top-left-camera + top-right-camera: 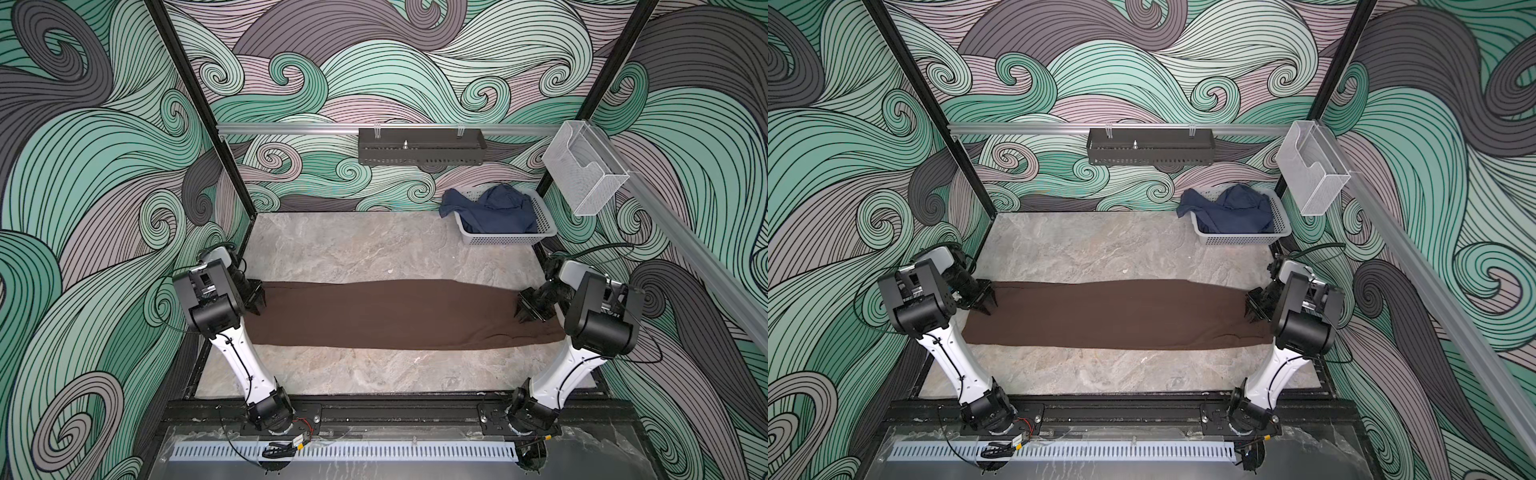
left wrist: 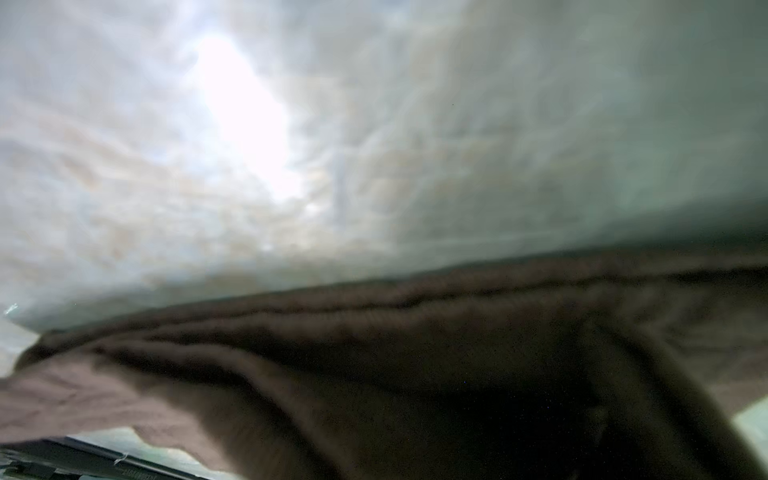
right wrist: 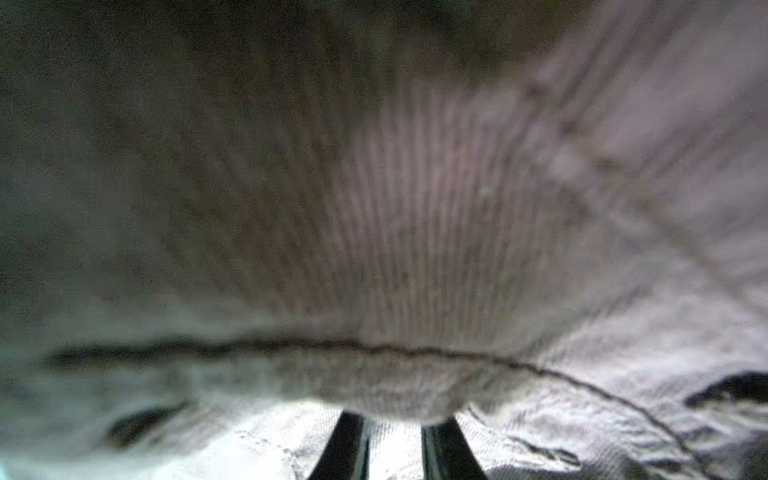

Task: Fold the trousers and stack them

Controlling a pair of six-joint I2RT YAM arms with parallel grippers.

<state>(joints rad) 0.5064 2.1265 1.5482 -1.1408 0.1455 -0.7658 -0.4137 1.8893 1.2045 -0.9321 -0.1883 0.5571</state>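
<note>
The dark brown trousers lie flat in a long band across the marble table, from left edge to right edge. My left gripper sits at their left end, closed on the cloth. In the left wrist view, bunched brown cloth covers the jaws. My right gripper is at the right end. In the right wrist view its two dark fingers pinch a fold of the trousers, with the gripper shut on it.
A grey basket at the back right holds a crumpled navy-blue garment that spills over its left rim. A black perforated tray hangs on the back rail, and a white metal-mesh box hangs at the right post.
</note>
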